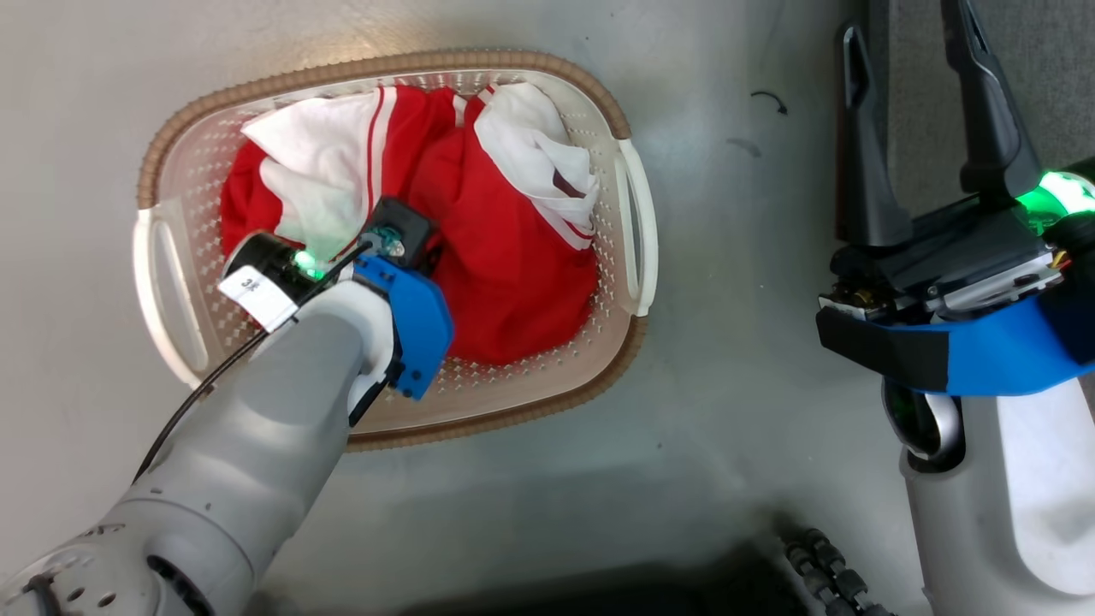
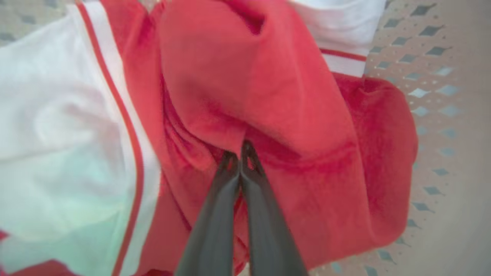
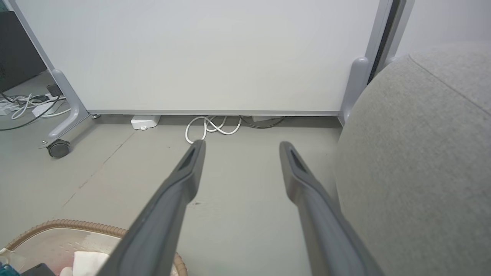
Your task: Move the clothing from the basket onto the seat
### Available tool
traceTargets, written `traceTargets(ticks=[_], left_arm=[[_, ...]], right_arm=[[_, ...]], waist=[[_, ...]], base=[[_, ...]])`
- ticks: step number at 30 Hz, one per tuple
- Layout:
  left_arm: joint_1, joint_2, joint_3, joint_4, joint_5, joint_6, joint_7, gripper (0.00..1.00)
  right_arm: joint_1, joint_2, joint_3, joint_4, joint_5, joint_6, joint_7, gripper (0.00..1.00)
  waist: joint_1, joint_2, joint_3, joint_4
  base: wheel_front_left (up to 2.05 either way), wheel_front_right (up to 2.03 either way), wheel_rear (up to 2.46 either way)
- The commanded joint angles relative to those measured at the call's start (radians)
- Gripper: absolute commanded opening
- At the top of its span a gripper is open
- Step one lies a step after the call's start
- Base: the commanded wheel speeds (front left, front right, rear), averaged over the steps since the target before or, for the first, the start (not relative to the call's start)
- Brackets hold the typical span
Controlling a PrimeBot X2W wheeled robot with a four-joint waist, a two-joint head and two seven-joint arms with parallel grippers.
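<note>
The left gripper (image 2: 240, 153) is clenched on a red fold of the clothing (image 1: 505, 231), which lies heaped in the basket (image 1: 637, 231). At the basket's 3 o'clock the right gripper (image 1: 898, 34) hangs spread and empty, the seat (image 3: 414, 161) just beside it.

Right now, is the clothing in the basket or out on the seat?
In. The red and white clothing lies bunched inside the basket, with the left end effector shut on a red fold.

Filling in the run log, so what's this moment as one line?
phase: grasp in basket | left tool: shut on clothing | right tool: open, beside seat | clothing: in basket
</note>
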Motion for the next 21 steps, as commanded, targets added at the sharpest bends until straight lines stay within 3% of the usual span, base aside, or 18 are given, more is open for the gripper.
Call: traceTargets(ticks=[1, 8, 21], left_arm=[[-0.030, -0.002, 0.001, 0.001, -0.004, -0.001, -0.025, 0.00], [-0.013, -0.022, -0.011, -0.003, -0.038, -0.001, -0.137, 0.00], [0.069, -0.031, -0.009, -0.021, -0.099, -0.001, -0.228, 0.00]], right_arm=[[-0.013, -0.004, -0.005, -0.005, -0.004, 0.000, -0.004, 1.00], [-0.011, -0.004, -0.013, 0.016, -0.008, 0.000, -0.004, 1.00], [0.050, -0.004, -0.016, 0.059, 0.001, 0.000, -0.004, 1.00]], waist=[[-0.0001, 0.0000, -0.008, 0.009], [-0.0001, 0.0000, -0.076, 0.036], [-0.0001, 0.0000, -0.287, 0.085]], base=[[0.00, 0.00, 0.00], [0.00, 0.00, 0.00], [0.00, 0.00, 0.00]])
